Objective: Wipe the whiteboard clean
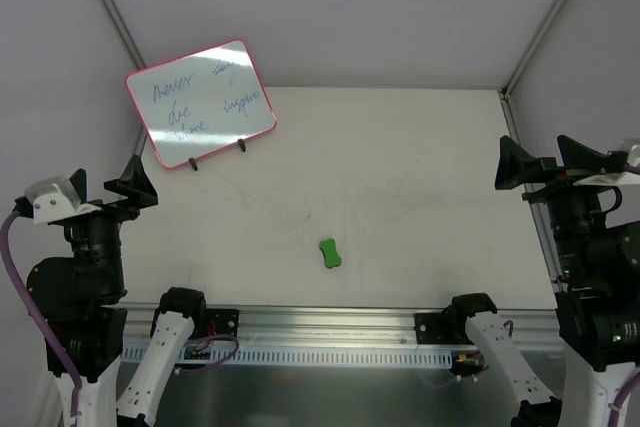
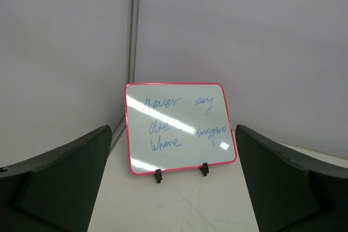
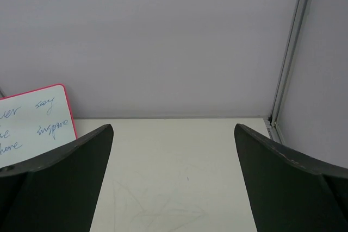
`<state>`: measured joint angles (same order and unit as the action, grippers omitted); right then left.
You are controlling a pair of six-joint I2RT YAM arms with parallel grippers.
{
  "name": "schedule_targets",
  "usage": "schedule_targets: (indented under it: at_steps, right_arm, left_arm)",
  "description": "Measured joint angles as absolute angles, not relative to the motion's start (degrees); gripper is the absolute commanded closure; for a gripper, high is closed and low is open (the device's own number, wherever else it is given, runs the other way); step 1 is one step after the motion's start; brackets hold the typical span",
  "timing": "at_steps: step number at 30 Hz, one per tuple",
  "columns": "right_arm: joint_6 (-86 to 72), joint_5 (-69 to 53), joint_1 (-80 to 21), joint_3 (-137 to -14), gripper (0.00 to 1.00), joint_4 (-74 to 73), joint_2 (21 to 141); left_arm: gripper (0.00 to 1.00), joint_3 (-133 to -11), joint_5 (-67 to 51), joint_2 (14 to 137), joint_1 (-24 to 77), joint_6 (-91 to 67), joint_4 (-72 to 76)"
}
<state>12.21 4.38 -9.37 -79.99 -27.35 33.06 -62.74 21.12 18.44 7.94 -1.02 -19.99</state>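
Top external: white table, both arms drawn back at its near corners, whiteboard at the far left.

Nearest runs a metal rail [image 1: 330,322] along the table's front edge. The left gripper [image 1: 105,187] and right gripper [image 1: 545,159] hang at the sides, fingers spread wide, holding nothing. A small green eraser [image 1: 329,254] lies on the table [image 1: 430,217] near the middle front, well apart from both. Faint grey scuffs [image 1: 350,197] mark the surface beyond it. The whiteboard [image 1: 200,104] stands in the far left corner, tilted back on two black feet [image 1: 242,146], with blue handwriting on it. Plain grey walls [image 1: 340,7] enclose the table, with metal posts [image 1: 545,22] in the corners.
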Motion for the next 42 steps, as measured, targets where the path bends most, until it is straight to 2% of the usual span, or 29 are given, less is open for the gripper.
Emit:
schedule_targets:
  at_steps: [10, 16, 25, 32, 37, 42]
  right_arm:
    - [8.9, 1.9, -9.4, -76.4, 0.01, -27.4, 34.0]
    - [5.3, -3.4, -9.4, -69.4, 0.01, -27.4, 34.7]
    - [0.0, -7.8, -9.4, -53.6, 0.01, -27.6, 36.0]
    - [-1.3, -8.4, -9.4, -46.4, 0.01, -28.6, 34.8]
    - [-1.3, -10.2, -9.4, -46.0, 0.01, -28.6, 33.3]
    - [-1.3, -11.0, -9.4, -46.0, 0.01, -28.6, 33.1]
  left_arm:
    - [0.01, -60.1, 21.6, 25.0, 7.9, -5.5, -20.0]
    - [0.01, -56.9, 21.8, 33.5, 7.9, -9.7, -20.0]
    - [0.01, -56.0, 21.9, 58.8, 7.0, -16.9, -19.9]
    - [0.01, -59.8, 20.7, 81.7, -1.7, -23.2, -19.0]
    - [0.11, -65.0, 19.6, 94.9, -4.8, -24.3, -16.7]
    - [0.24, -68.2, 17.9, 101.9, -4.9, -25.1, -15.0]
